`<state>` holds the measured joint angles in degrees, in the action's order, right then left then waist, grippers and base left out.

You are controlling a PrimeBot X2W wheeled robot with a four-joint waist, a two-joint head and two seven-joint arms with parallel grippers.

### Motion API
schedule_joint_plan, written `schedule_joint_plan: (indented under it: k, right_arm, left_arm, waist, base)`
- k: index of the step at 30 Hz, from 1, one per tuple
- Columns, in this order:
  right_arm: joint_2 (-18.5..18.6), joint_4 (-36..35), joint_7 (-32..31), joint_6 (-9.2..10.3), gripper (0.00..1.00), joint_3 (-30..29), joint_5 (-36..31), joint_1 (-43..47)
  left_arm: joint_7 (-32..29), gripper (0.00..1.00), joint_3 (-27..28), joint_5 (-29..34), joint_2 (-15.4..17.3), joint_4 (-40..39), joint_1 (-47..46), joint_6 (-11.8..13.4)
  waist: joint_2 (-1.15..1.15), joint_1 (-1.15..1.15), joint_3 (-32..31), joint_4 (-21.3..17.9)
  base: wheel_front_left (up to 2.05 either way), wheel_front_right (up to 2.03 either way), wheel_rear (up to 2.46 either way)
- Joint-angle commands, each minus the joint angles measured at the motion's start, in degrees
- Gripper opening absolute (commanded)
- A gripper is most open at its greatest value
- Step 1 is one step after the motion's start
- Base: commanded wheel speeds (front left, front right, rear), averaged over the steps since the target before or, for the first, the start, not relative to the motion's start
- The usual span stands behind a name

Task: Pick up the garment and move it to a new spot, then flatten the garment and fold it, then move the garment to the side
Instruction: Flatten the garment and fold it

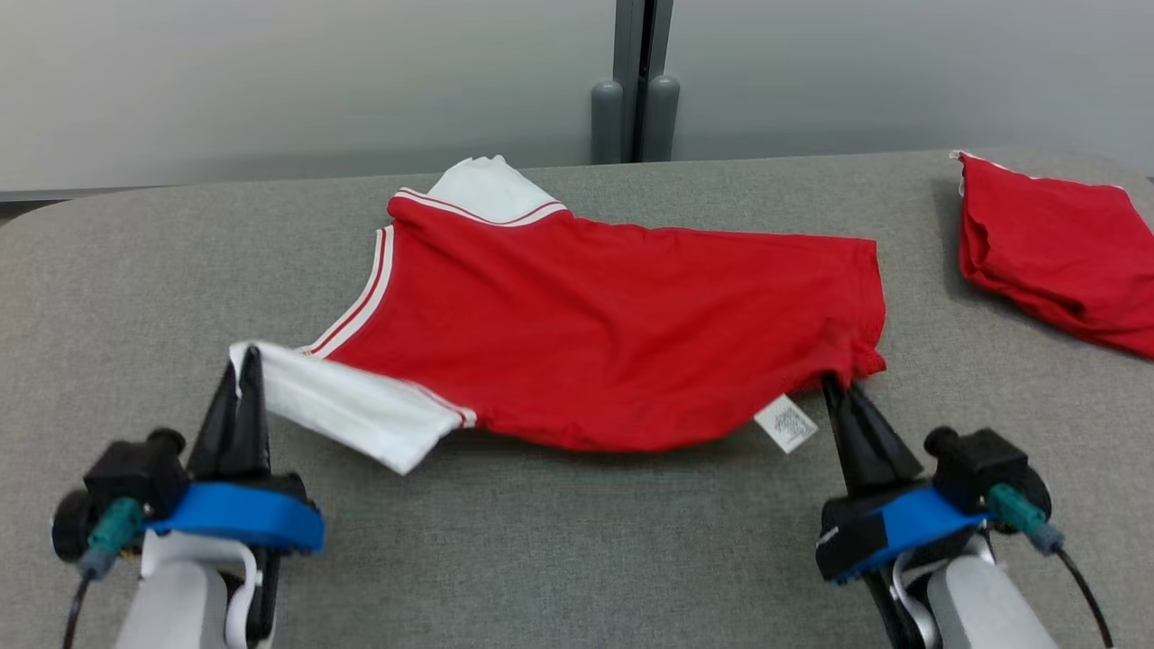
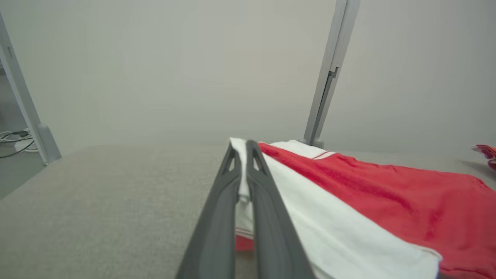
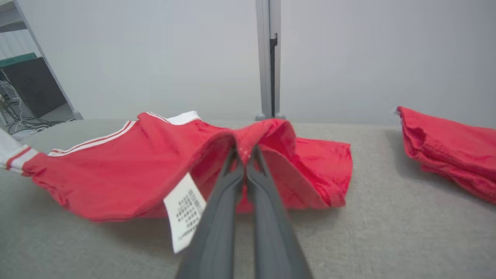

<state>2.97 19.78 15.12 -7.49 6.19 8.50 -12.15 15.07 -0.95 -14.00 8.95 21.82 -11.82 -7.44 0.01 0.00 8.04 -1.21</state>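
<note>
Grey felt-like desk [image 1: 559, 550] in front of a plain pale wall, with a grey upright post [image 1: 636, 81] behind its far edge. On it, a red jersey garment [image 1: 595, 324] with white sleeves and white striped trim is spread sideways across the middle, collar end toward the left and hem toward the right. Left gripper [image 1: 245, 359] sits at the near-left corner of it, fingers pinched tight on the end of the near white sleeve [image 1: 361, 410]. Right gripper [image 1: 829, 386] is at the near-right corner, clamped on the bunched red hem, just beside the little white printed care label [image 1: 786, 422] hanging there. The garment's near edge looks raised off the desk between the two, while the far edge lies on it. A second crumpled red cloth [image 1: 1055, 243] lies well apart at the far right corner
</note>
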Motion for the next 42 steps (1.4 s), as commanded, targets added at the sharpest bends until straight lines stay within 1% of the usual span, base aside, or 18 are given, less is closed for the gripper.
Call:
schedule_joint_plan:
  k: [1,4,7,12,16,20,25,30,35,38,42]
  right_arm:
    - [1.0,-0.3,0.0,-0.01,0.0,0.1,-0.5,-2.8]
    - [1.7,-0.6,0.0,-0.01,0.0,0.6,-1.2,-10.3]
    - [2.7,1.1,0.0,-0.01,0.0,0.7,-0.7,-19.4]
    - [3.3,8.5,0.0,-0.01,0.0,2.3,0.1,-38.0]
    - [3.3,16.3,-0.1,-0.01,0.0,2.3,1.4,-53.1]
    - [4.0,24.2,-0.1,-0.01,0.0,1.4,2.0,-66.7]
    - [4.4,31.7,0.0,-0.01,0.0,-0.6,2.9,-79.0]
    - [5.1,37.2,0.1,-0.01,0.0,-1.9,2.1,-85.3]
    - [5.2,39.3,0.1,-0.01,0.0,-3.0,2.0,-86.7]
    - [4.8,39.5,0.1,-0.01,0.0,-2.4,1.6,-85.3]
    - [4.6,38.6,0.1,-0.01,0.0,-1.7,1.7,-81.5]
  left_arm:
    - [0.1,0.0,-0.5,-0.6,0.7,-1.0,-2.8,-0.1]
    - [0.1,0.0,-2.6,-0.9,4.1,-1.7,-10.3,-0.1]
    - [0.1,0.0,-5.4,-2.4,7.5,-1.9,-19.4,-0.1]
    - [-2.1,0.0,-9.5,-5.9,12.8,1.3,-38.2,-0.1]
    - [-4.1,0.0,-12.0,-8.8,15.5,5.3,-53.8,-0.1]
    - [-4.8,0.0,-14.7,-10.0,16.8,11.1,-68.2,-0.1]
    - [-4.1,0.0,-17.8,-10.3,15.9,17.7,-82.2,-0.1]
    - [-2.6,0.0,-21.4,-10.8,14.5,22.9,-91.2,-0.1]
    - [-1.6,0.0,-23.6,-12.2,13.3,25.3,-94.0,-0.1]
    - [-1.0,0.0,-25.7,-13.4,12.8,25.8,-92.9,-0.1]
    - [-0.2,0.0,-27.6,-15.3,12.8,25.3,-88.1,-0.1]
  waist:
    - [-0.01,0.0,0.4,-0.1]
    - [-0.01,0.0,2.3,-0.5]
    - [-0.01,0.0,5.3,-1.1]
    - [-0.01,0.0,11.7,-1.6]
    - [-0.01,0.0,17.1,-2.0]
    - [-0.01,0.0,21.0,-2.4]
    - [-0.01,0.0,23.9,-3.0]
    - [-0.01,0.0,24.9,-3.4]
    - [-0.01,0.0,25.7,-3.3]
    - [-0.01,0.0,26.4,-2.9]
    - [-0.01,0.0,26.7,-2.5]
  base:
    - [0.0,0.0,0.0]
    - [0.0,0.0,0.0]
    - [0.0,0.0,0.0]
    - [0.0,0.0,0.0]
    - [0.0,0.0,0.0]
    - [0.0,0.0,0.0]
    - [0.0,0.0,0.0]
    - [0.0,0.0,0.0]
    - [0.0,0.0,0.0]
    - [0.0,0.0,0.0]
    - [0.0,0.0,0.0]
